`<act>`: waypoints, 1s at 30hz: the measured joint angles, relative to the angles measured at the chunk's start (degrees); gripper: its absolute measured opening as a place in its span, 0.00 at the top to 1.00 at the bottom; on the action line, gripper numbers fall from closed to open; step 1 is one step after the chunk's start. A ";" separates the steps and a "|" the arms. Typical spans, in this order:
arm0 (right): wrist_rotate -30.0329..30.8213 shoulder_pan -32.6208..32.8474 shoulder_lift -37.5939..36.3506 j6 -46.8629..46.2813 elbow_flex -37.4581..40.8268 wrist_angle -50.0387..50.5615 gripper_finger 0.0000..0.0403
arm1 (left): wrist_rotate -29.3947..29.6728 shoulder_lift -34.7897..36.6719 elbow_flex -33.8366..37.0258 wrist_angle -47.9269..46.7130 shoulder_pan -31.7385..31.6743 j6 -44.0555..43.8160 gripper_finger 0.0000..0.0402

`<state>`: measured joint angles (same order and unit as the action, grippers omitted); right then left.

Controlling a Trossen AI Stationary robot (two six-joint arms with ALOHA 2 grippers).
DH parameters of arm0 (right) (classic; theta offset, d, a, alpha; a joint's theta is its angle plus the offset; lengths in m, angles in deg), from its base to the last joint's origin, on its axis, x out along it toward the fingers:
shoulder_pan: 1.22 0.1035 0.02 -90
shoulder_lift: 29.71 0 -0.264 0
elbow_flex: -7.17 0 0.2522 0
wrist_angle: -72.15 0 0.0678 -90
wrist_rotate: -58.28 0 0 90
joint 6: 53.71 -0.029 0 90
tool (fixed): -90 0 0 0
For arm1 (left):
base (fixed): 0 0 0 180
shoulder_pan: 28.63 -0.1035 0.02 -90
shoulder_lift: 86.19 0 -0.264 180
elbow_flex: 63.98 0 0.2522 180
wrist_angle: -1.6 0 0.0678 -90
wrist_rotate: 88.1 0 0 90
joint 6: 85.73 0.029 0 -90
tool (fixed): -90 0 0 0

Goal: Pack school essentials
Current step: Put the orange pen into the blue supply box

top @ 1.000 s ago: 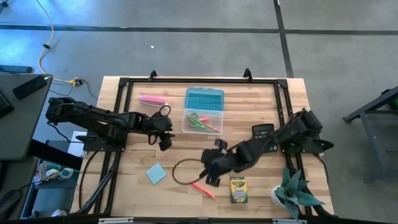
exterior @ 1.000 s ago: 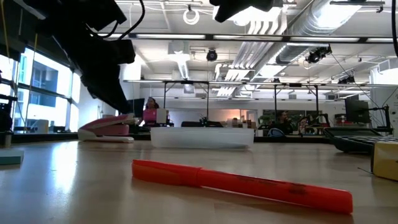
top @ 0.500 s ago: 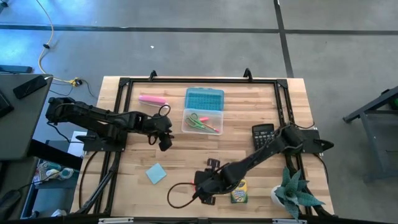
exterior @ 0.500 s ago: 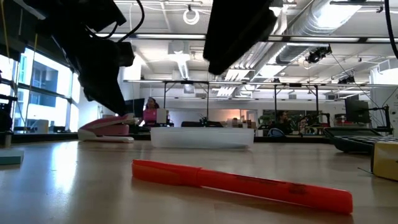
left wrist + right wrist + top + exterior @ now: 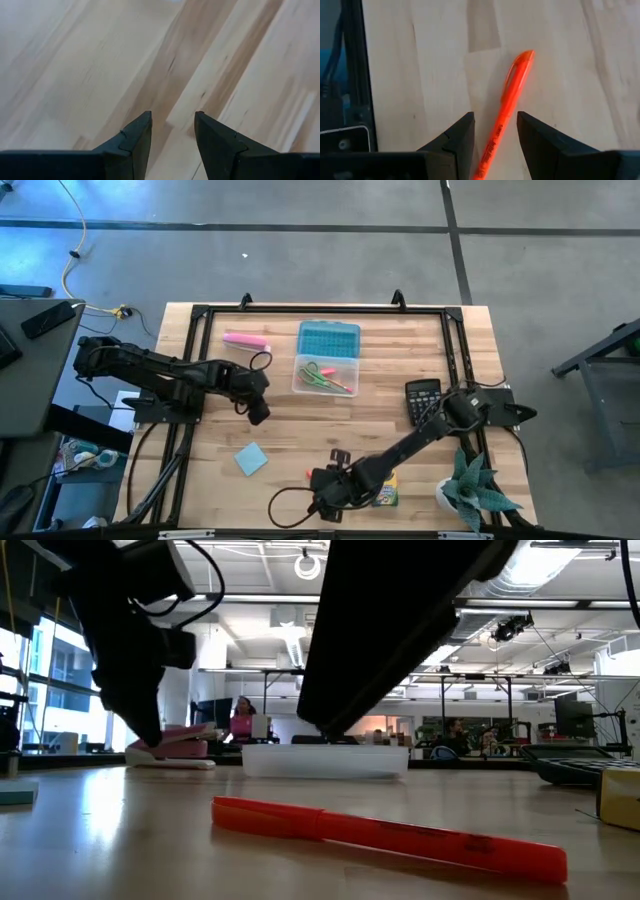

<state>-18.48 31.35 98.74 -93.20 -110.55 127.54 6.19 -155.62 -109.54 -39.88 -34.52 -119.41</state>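
Note:
The orange marker [image 5: 506, 115] lies flat on the wood near the table's near edge, and the low view shows it close up [image 5: 390, 832]. My right gripper [image 5: 495, 119] hangs open just above it, one finger on each side of the barrel, touching nothing; in the high view it covers the marker [image 5: 322, 500]. My left gripper [image 5: 172, 132] is open over bare wood left of centre [image 5: 258, 412]. The light-blue note pad [image 5: 251, 459] lies flat near the left. The yellow-green crayon box [image 5: 384, 492] is partly under my right arm. The green-handled scissors [image 5: 318, 374] lie in the clear case.
The clear case [image 5: 326, 376] with its teal lid [image 5: 329, 338] sits at the far centre, and a pink bar [image 5: 245, 339] lies to its left. A black calculator [image 5: 422, 396] and a potted plant [image 5: 472, 488] stand on the right. A cable loop [image 5: 285, 505] lies near the right gripper.
My right gripper has travelled from the table's middle toward the near edge and come down until it stands over the orange marker, still open. My left gripper has shifted a little toward the table's left. The marker has not moved.

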 joint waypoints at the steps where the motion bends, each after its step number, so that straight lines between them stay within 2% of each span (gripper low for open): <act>1: 0.10 0.09 0.35 -0.61 0.00 -0.26 0.66 | -0.01 0.00 0.00 -0.79 0.00 -0.33 0.66; 19: 3.31 0.50 5.88 -7.96 -0.23 0.92 0.67 | -0.03 0.00 0.00 -2.28 0.03 -1.90 0.66; 24: 3.61 0.52 5.92 -10.42 0.31 1.96 0.78 | -0.03 0.00 0.00 -2.28 0.04 -1.74 0.66; 30: 3.44 0.52 5.89 -8.10 0.32 2.73 0.96 | -0.03 0.00 0.00 -2.28 0.04 -1.74 0.66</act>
<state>-15.05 31.87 104.62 -101.30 -110.23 130.27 6.15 -155.62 -109.54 -42.16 -34.48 -121.15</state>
